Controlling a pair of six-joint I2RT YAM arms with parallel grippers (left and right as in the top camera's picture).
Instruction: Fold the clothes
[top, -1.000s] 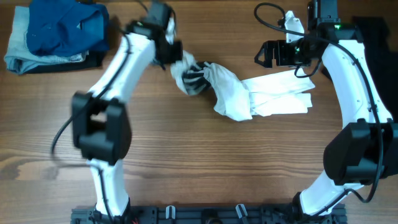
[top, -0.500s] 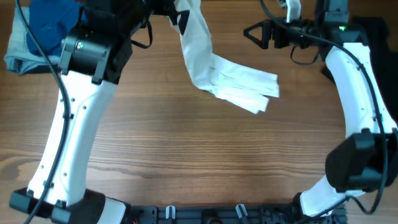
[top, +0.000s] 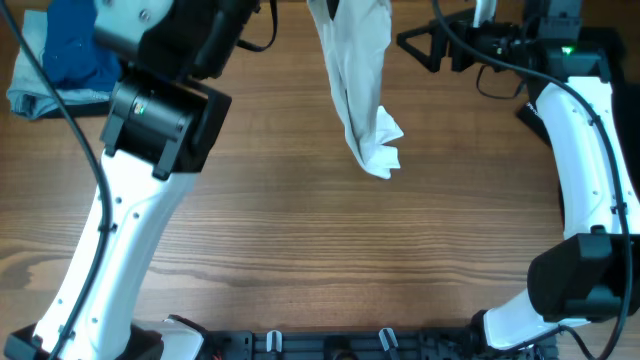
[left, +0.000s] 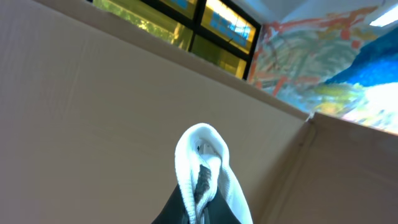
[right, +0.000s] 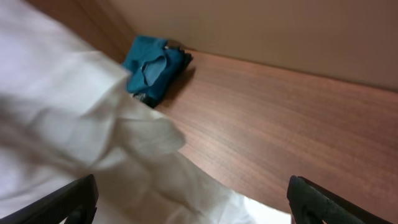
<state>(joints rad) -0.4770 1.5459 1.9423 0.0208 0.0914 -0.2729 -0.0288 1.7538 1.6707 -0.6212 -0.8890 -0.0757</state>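
Left claw (left: 198, 208) is clamped tight on a bunched white edge of the shirt (top: 355, 90), which pokes up between its jaws in the wrist view, with a dark streak of the print showing in the fold. Only 1 point of the cloth is held. From that pinch the shirt hangs as a long narrow strip, its crumpled tail low over the middle of the table (top: 300, 250); I cannot tell whether the tail touches the wood.

Right claw (top: 415, 50) stands wide open and holds nothing, just beside the hanging strip near the far edge. Its wrist view shows the white cloth close in front of it.

A second ago the shirt lay as a twisted heap on the table between the 2 arms, with the left claw pinching it low. Since then the left arm has swung up high and hauled the cloth off the wood, and the heap has drawn out into a strip.

My reading is that no fold is made yet. The lift has loosened the tangle, so the shirt now needs a 2nd grip from the free right claw and then spreading flat.

Off to the far left sits a blue pile (top: 60, 60), well apart from all this.
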